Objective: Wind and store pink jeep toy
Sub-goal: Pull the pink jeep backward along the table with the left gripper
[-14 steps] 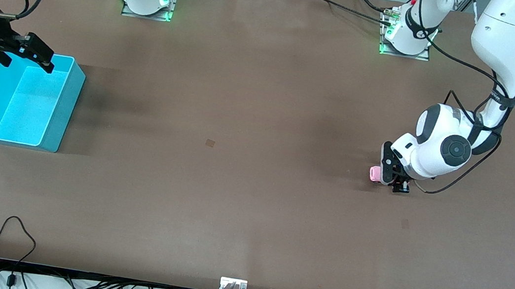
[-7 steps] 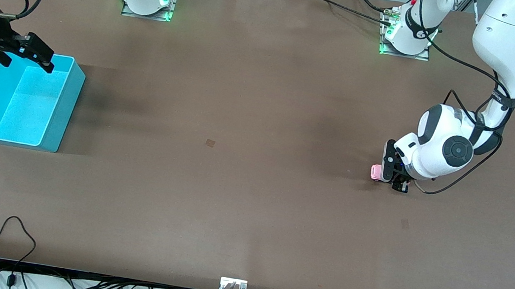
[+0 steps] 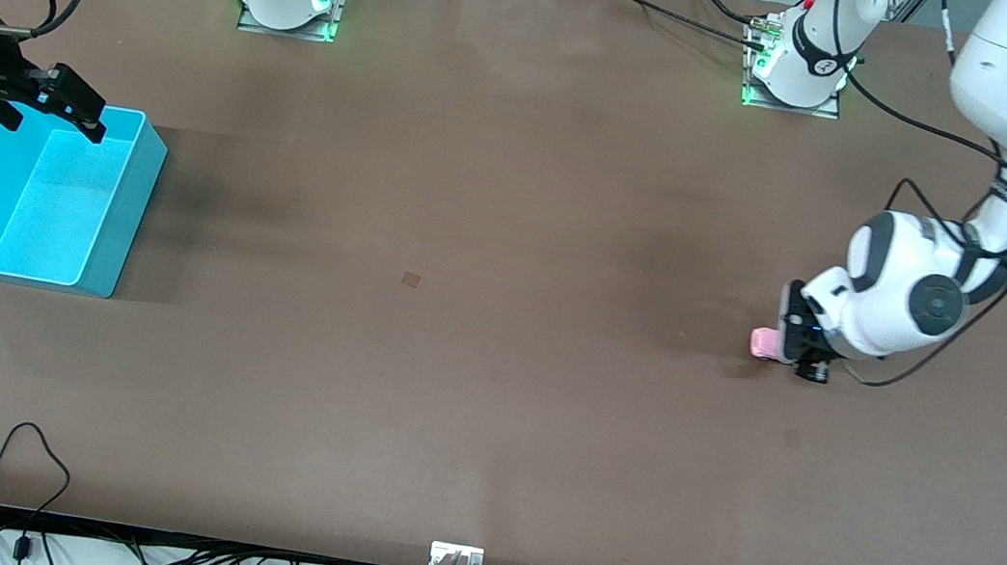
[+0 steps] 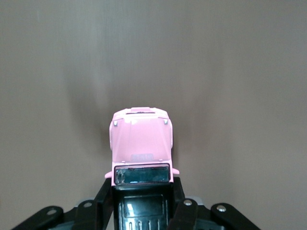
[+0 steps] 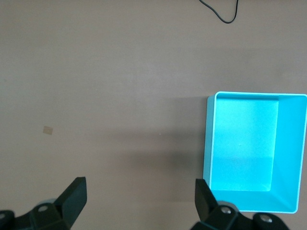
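The pink jeep toy (image 3: pixel 762 342) sits low on the brown table toward the left arm's end. My left gripper (image 3: pixel 791 352) is shut on its rear part. In the left wrist view the jeep (image 4: pixel 141 139) points away from the camera, its black roof between my gripper (image 4: pixel 142 194) and its black fingers (image 4: pixel 102 203). The turquoise bin (image 3: pixel 125 204) stands at the right arm's end. My right gripper (image 3: pixel 51 116) hangs open and empty over the bin's rim farthest from the front camera. In the right wrist view the gripper (image 5: pixel 139 191) is open, with the bin (image 5: pixel 290 153) beside it.
A small tan mark (image 3: pixel 410 279) lies mid-table and also shows in the right wrist view (image 5: pixel 48 130). A second faint mark (image 3: pixel 792 437) lies nearer the front camera than the jeep. A black cable loop (image 3: pixel 29 453) lies at the table's front edge.
My left gripper has drawn the jeep along the table toward the left arm's end. The right arm has not moved.
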`<state>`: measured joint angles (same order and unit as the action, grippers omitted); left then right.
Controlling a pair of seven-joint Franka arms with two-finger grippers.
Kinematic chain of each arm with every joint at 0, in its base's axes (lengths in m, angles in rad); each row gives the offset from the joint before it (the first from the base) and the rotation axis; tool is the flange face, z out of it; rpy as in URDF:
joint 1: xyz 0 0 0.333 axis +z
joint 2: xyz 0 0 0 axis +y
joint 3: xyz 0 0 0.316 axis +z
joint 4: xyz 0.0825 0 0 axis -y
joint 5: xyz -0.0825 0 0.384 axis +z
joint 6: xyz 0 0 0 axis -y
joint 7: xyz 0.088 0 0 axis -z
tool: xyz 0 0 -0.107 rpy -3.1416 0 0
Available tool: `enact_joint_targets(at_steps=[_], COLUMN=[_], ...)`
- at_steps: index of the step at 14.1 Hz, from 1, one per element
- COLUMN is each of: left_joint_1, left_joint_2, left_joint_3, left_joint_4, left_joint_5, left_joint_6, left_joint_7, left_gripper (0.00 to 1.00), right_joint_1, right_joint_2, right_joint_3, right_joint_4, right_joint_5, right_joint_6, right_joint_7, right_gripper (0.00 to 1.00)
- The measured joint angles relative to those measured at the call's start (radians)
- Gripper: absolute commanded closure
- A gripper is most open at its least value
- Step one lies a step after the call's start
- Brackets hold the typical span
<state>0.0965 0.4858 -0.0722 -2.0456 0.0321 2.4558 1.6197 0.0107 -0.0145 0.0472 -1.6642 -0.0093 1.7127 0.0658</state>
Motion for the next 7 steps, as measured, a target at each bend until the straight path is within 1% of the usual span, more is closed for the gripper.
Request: enact_joint_targets(at_steps=[4,7], left_joint_1=[0.141,0.215], left_joint_2=[0.028,0.049], left_joint_3=[0.004,0.003], left_joint_4=[0.045,0.082], left_joint_5=[0.000,0.000], left_joint_6=[-0.009,-0.013], left_joint_7=[0.166,0.233], left_gripper=[0.83,0.82], right_joint_1=[0.000,0.000], right_joint_2=[0.000,0.000], right_joint_3=[0.000,0.000], right_joint_4=[0.000,0.000], right_joint_5=[0.000,0.000], right_joint_6=[0.000,0.000], right_joint_7=[0.000,0.000], right_gripper=[0.00,0.00])
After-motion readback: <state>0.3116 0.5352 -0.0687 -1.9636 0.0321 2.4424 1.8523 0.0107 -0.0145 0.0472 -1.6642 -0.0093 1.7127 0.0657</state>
